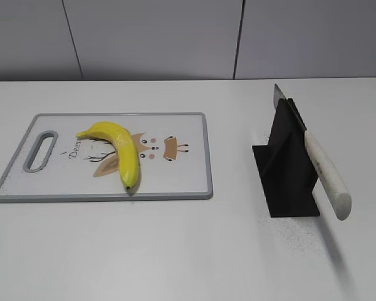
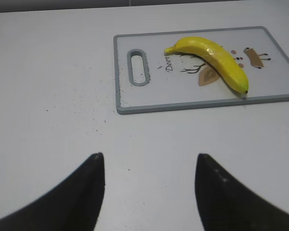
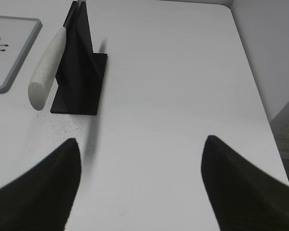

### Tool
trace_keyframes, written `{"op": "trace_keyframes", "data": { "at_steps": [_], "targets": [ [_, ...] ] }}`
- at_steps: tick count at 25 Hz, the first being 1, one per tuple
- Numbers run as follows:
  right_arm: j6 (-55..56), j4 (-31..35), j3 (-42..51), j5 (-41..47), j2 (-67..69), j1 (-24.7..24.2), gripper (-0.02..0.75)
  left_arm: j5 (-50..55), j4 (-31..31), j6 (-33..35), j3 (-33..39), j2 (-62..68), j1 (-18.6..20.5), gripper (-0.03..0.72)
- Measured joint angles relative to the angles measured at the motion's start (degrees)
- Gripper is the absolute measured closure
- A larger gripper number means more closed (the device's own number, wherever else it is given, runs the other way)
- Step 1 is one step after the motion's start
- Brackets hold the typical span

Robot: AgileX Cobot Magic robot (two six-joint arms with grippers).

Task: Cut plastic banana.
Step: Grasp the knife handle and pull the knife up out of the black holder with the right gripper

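Note:
A yellow plastic banana (image 1: 116, 149) lies whole on a white cutting board (image 1: 182, 182) with a grey rim at the left; both show in the left wrist view, the banana (image 2: 212, 57) and the board (image 2: 183, 98). A knife with a white handle (image 1: 329, 179) rests slanted in a black stand (image 1: 288, 169) at the right; the knife (image 3: 47, 67) and stand (image 3: 82, 72) also show in the right wrist view. My left gripper (image 2: 149, 159) is open and empty, well short of the board. My right gripper (image 3: 140, 142) is open and empty, near the stand's right. Neither gripper shows in the exterior view.
The white table (image 1: 175, 251) runs to a grey wall at the back. Its right edge (image 3: 250, 72) drops off beside the right gripper. The board has a handle slot (image 1: 41, 150) at its left end. Dark specks dot the table near the stand.

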Motion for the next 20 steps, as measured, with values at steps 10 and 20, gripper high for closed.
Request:
{"op": "trace_keyframes", "data": {
  "at_steps": [10, 20],
  "targets": [
    [0.0, 0.0, 0.0, 0.0, 0.0, 0.0, 0.15, 0.0, 0.0, 0.0, 0.0, 0.0, 0.0, 0.107],
    [0.0, 0.0, 0.0, 0.0, 0.0, 0.0, 0.151, 0.0, 0.0, 0.0, 0.0, 0.0, 0.0, 0.107]
  ]
}}
